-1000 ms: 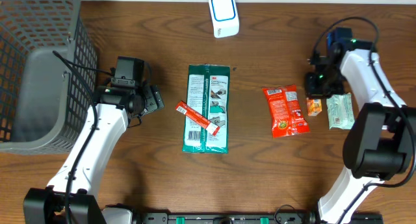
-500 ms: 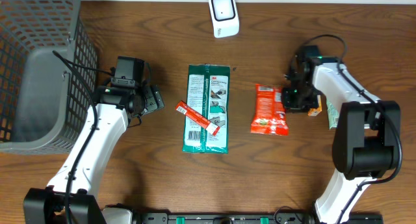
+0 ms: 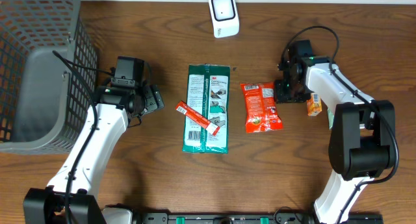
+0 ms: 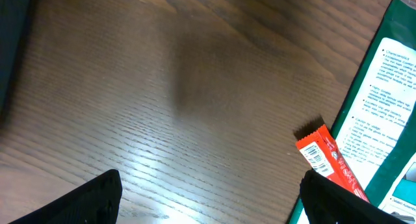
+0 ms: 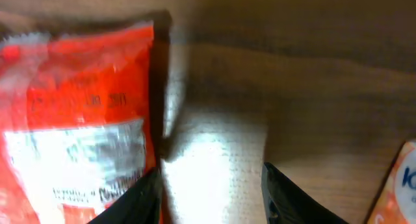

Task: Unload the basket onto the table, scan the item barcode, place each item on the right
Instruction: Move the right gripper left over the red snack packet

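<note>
A white barcode scanner (image 3: pixel 223 15) stands at the table's far edge. A red snack bag (image 3: pixel 261 106) lies flat right of centre; in the right wrist view the bag (image 5: pixel 78 120) fills the left side. My right gripper (image 3: pixel 284 91) sits at the bag's right edge, open, its left finger (image 5: pixel 136 201) against the bag's edge and bare wood between the jaws (image 5: pixel 211 198). A green 3M packet (image 3: pixel 208 108) lies at centre with a thin red stick packet (image 3: pixel 196 115) across its left side. My left gripper (image 3: pixel 153 99) hangs open left of them, over bare wood (image 4: pixel 211 208).
A grey mesh basket (image 3: pixel 39 68) takes up the far left. A small orange packet (image 3: pixel 314 105) lies just right of my right gripper and shows at the right wrist view's corner (image 5: pixel 400 191). The stick packet (image 4: pixel 328 162) and green packet (image 4: pixel 383 113) lie beyond my left gripper's right finger.
My right gripper has slid the red snack bag leftward toward the centre, away from the orange packet, and its jaws have come apart. The left arm has not moved.
</note>
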Action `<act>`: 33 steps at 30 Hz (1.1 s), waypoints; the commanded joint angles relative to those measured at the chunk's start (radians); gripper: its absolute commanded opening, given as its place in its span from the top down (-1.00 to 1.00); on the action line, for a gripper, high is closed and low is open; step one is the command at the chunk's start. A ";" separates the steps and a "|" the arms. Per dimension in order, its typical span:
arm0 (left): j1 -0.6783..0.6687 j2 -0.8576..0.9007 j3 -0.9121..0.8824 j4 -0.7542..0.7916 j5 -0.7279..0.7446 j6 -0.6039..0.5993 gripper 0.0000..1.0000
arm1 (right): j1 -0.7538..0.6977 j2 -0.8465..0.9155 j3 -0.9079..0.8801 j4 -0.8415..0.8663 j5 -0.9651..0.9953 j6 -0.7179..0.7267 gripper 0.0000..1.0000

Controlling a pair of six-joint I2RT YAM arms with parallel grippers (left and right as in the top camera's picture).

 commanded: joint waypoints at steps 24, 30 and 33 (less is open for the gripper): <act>0.003 0.005 0.011 0.001 -0.008 -0.005 -0.77 | 0.000 -0.100 0.014 -0.095 -0.275 0.002 -0.48; 0.003 0.005 0.011 0.001 -0.008 -0.005 -0.77 | 0.002 -0.100 -0.130 0.056 -0.275 0.082 -0.46; 0.003 0.005 0.011 0.001 -0.008 -0.005 -0.77 | 0.002 -0.100 -0.194 0.121 -0.275 0.121 -0.47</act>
